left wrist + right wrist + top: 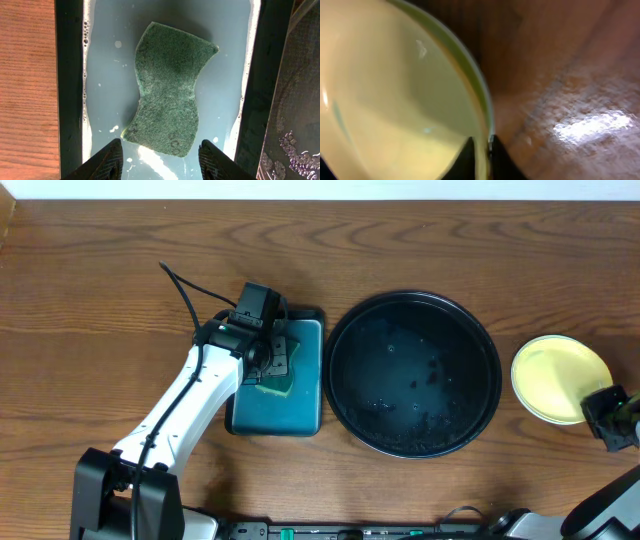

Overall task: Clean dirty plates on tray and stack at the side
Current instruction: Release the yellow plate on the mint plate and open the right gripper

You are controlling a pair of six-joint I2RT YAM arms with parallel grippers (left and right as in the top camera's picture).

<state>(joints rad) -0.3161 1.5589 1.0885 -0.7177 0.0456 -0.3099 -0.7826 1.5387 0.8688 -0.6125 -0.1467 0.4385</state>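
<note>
Beside tray (pixel 400 350), right fingers (pixel 603 408) pinching yellow plate (pixel 555 375), rim blurred

Soft, even light from above leaves the brown wooden desk (pixel 100 260) sharp and nearly shadowless; faint glints speckle the large round black tray (pixel 450 340). The left wrist view is crisp, with white glare streaking the wet rectangular teal tray (pixel 110 90). The right wrist view is badly blurred: the pale yellow round plate (pixel 395 100) is out of focus, and a bright glare patch lies on the desk.

We are holding our left gripper (pixel 270 352) over the sponge (pixel 278 385) in the teal tray (pixel 292 416), black tray (pixel 345 320) sitting wet beside it, our right gripper (pixel 605 412) meeting the rim of the pale yellow plate (pixel 555 375) on the tabletop (pixel 100 280)
</note>
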